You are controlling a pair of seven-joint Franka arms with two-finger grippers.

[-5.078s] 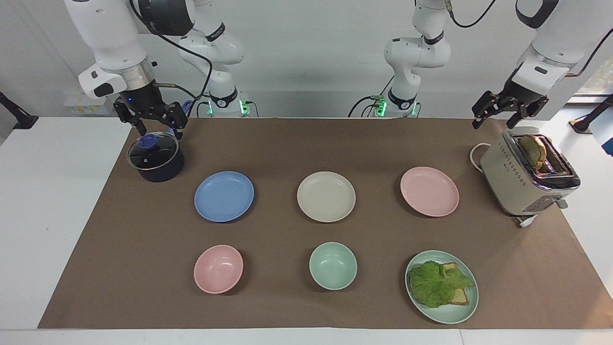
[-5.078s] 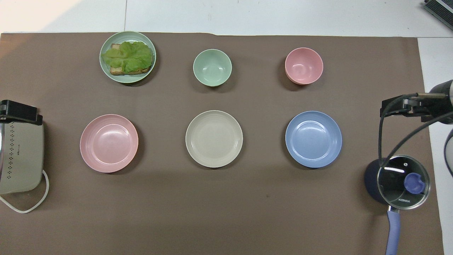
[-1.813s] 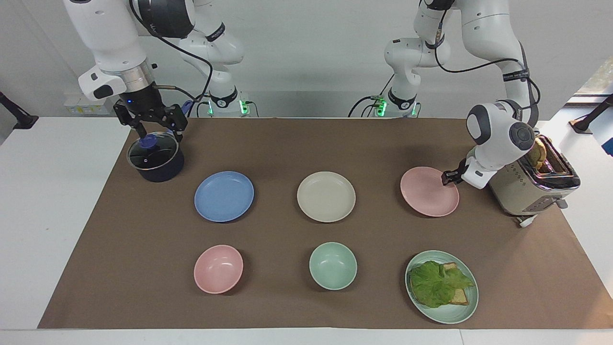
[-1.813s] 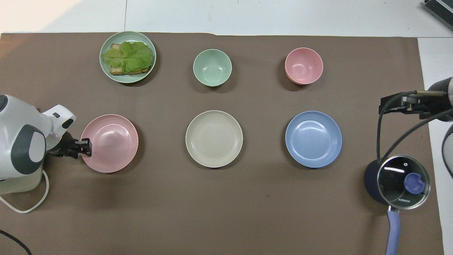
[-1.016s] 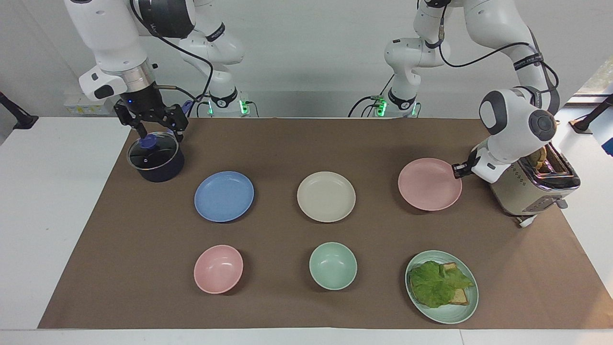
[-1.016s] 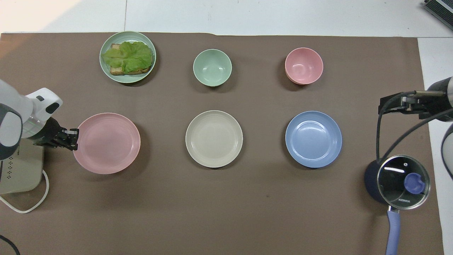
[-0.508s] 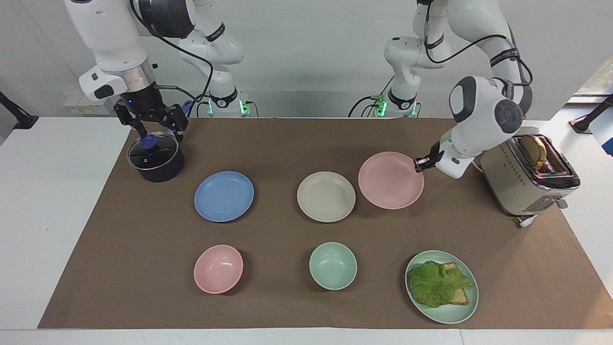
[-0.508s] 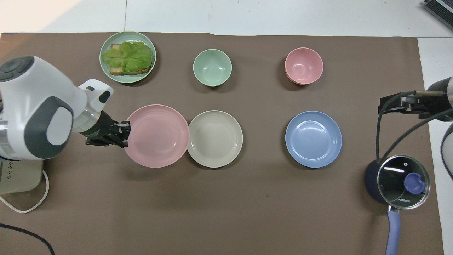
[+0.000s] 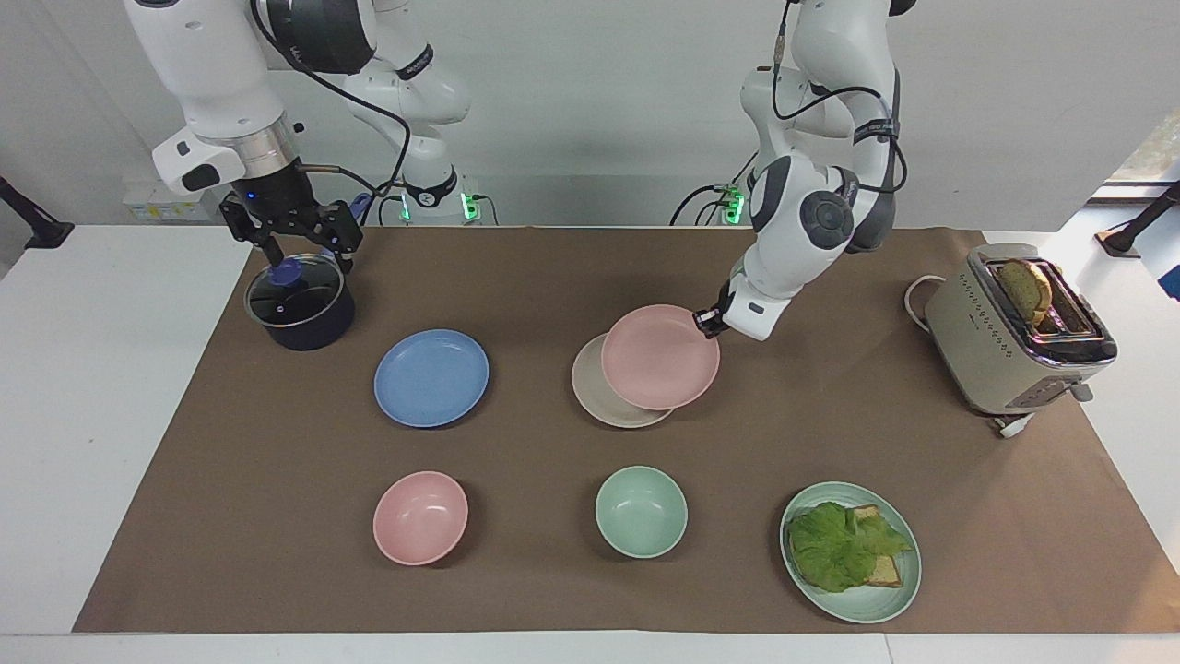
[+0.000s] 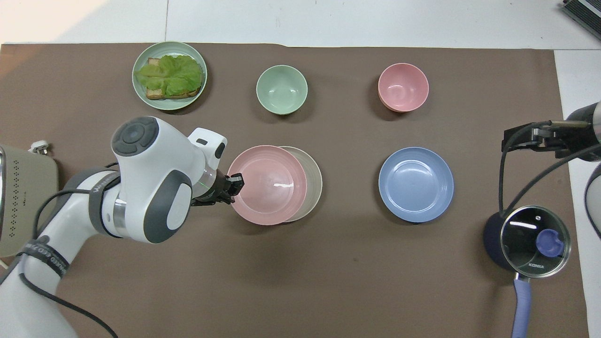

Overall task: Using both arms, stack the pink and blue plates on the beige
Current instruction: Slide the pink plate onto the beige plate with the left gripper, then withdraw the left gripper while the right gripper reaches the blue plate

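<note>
Four plates, two bowls, one pot, one toaster: left gripper clamped on pink plate, held over beige plate, partly covering it; blue plate flat toward right arm's end; right gripper wide open beside pot.
</note>
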